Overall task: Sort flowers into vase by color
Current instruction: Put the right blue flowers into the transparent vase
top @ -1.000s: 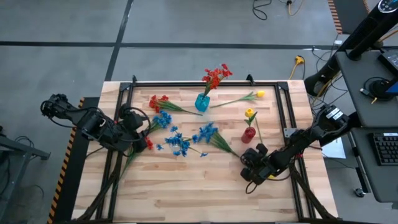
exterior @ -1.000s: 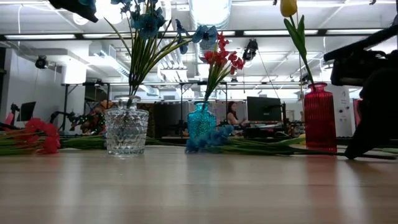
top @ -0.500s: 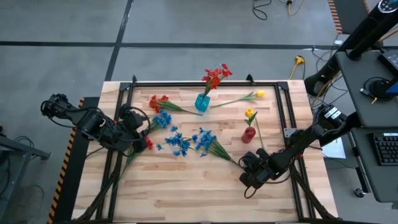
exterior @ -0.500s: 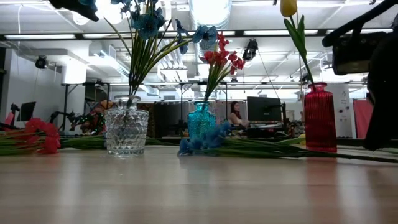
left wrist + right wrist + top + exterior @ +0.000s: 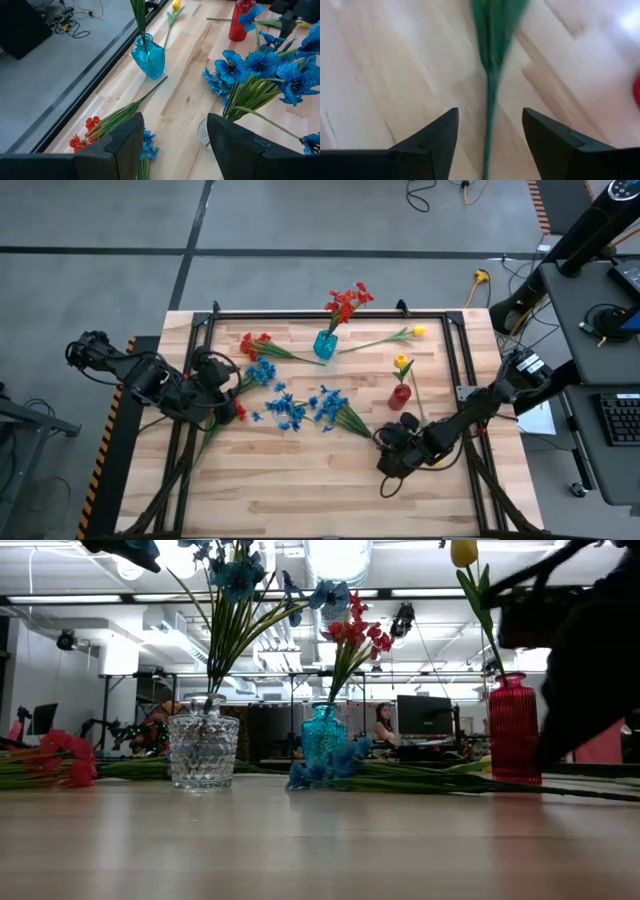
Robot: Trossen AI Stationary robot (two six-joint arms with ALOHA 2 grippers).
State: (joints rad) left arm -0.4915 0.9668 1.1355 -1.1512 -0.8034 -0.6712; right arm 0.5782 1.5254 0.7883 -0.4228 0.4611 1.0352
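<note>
Flowers' green stalk [image 5: 489, 100] lies between the spread fingers of the low, forward-reaching right gripper [image 5: 490, 132].

Flowers and vases fill the middle; the near strip is free.

The near part of the surface [image 5: 300, 490] is bare wood, so a gripper can pass there. In the middle lie loose blue flowers [image 5: 300, 408], a red vase [image 5: 400, 396] and a clear vase [image 5: 203, 750]. A blue vase [image 5: 324, 345] and a yellow flower [image 5: 390, 338] block the far side. The right gripper [image 5: 385, 463] has its fingers apart on both sides of a green stem [image 5: 490, 100].
</note>
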